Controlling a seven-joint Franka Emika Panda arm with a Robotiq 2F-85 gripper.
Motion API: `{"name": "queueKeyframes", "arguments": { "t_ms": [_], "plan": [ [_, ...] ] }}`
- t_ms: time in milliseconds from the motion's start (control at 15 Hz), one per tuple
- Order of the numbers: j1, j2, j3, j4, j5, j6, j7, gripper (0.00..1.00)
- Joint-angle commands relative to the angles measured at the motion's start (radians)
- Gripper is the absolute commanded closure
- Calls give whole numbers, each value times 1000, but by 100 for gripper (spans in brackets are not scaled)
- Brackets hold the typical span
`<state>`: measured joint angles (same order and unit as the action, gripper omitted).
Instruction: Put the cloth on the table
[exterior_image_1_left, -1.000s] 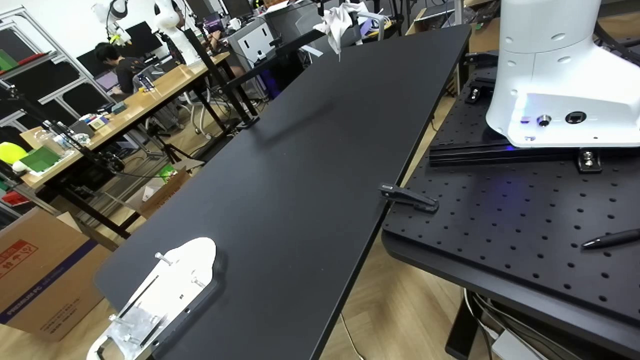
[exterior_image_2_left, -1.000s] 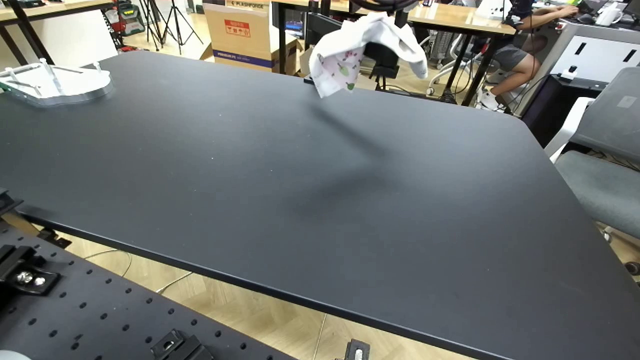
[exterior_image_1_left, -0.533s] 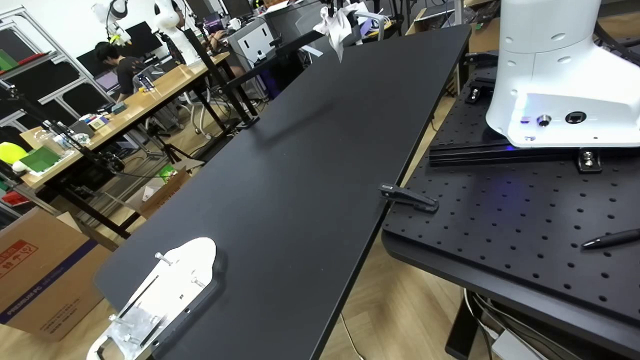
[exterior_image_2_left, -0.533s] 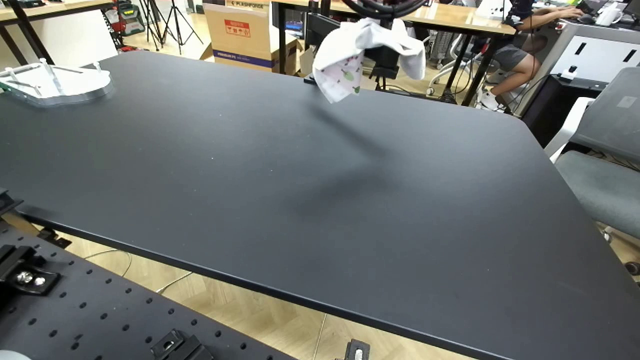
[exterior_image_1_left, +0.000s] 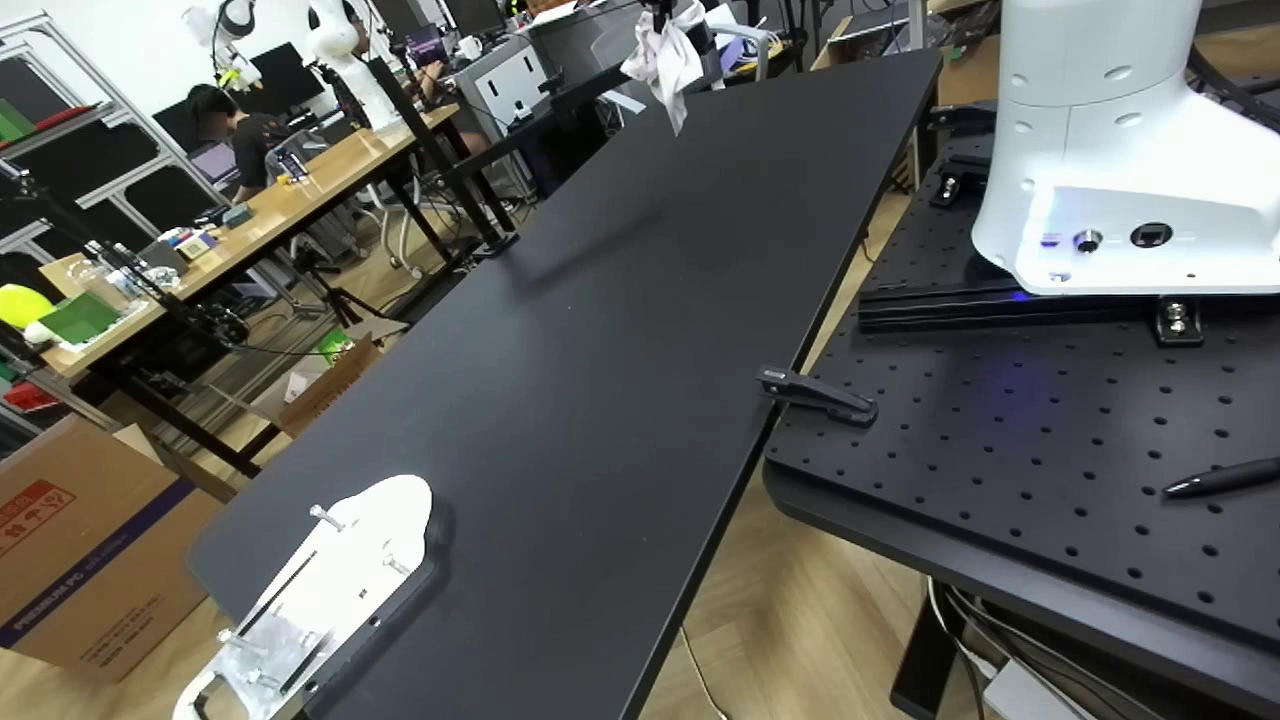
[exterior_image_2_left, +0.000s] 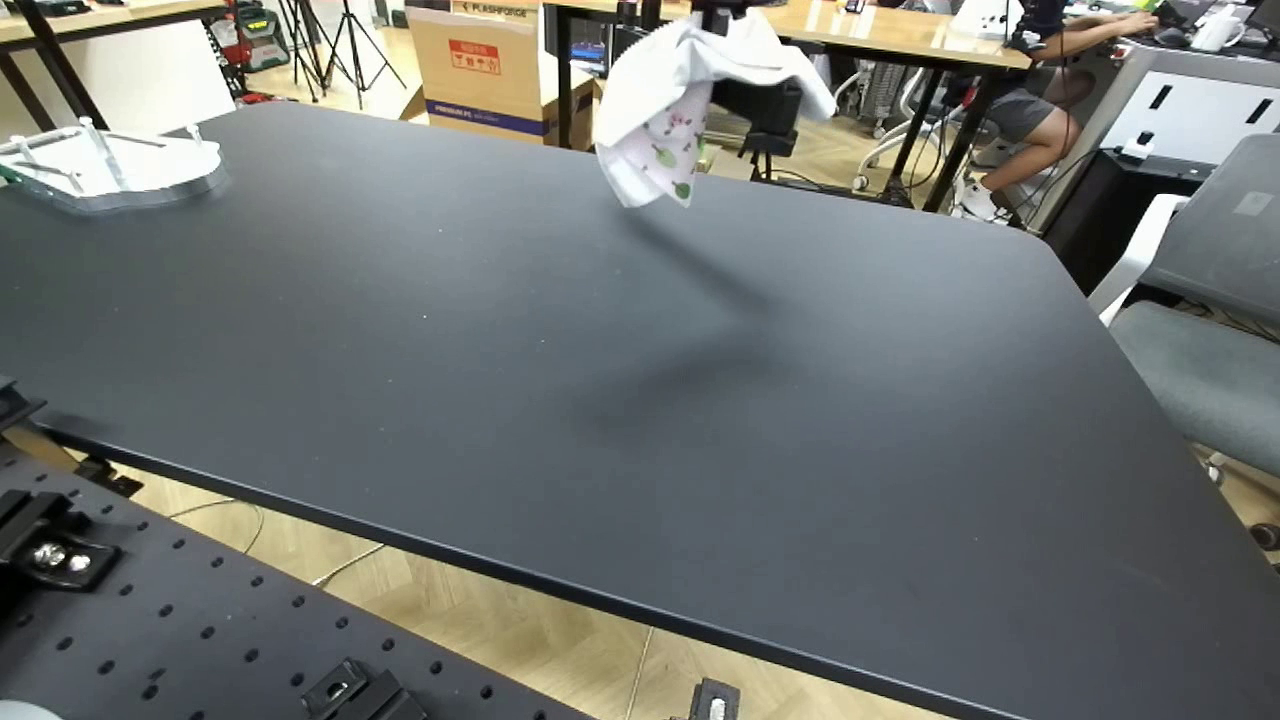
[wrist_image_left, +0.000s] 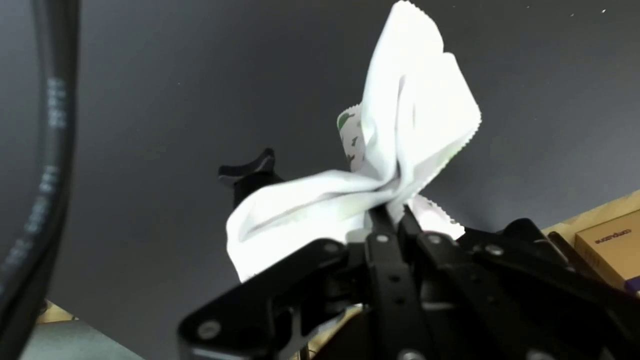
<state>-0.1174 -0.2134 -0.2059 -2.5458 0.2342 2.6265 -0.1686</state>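
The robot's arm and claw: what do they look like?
The arm shows a smooth, rounded white lower casing with a small round socket. The gripper is black and angular, with pale round screws. A black cable carries pale printing, too blurred to read.

Cloth: gathered middle hidden in the gripper.
Gripper: tips hidden by the cloth in the wrist view; rear cut off by the bottom edge.
Cable: blurred, ends outside the wrist view; lettering perhaps numerals, unreadable.
Arm: cut off by the top and right edges in an exterior view.
Chair, pen: each cut off by the right edge in an exterior view.
Plate: one end cut off in both exterior views.
Person: head above the top edge in an exterior view.
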Motion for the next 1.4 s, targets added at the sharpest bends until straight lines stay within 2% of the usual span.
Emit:
{"name": "queueKeyframes", "arguments": {
  "t_ms": [0, 267, 533, 867, 1000, 1133, 1333],
  "plan": [
    [45, -87, 22, -33, 16, -45, -32, 99],
    [125, -85, 42, -24, 44, -70, -96, 99],
    [200, -37, 44, -4, 123, -56, -170, 99],
    [249, 58, 58, -14, 245, -15, -286, 99],
    [251, 110, 87, -31, 278, 81, -293, 99],
    [240, 170, 133, -58, 260, 269, -217, 99],
    [259, 275, 152, -96, 208, 535, -114, 99]
  ]
}}
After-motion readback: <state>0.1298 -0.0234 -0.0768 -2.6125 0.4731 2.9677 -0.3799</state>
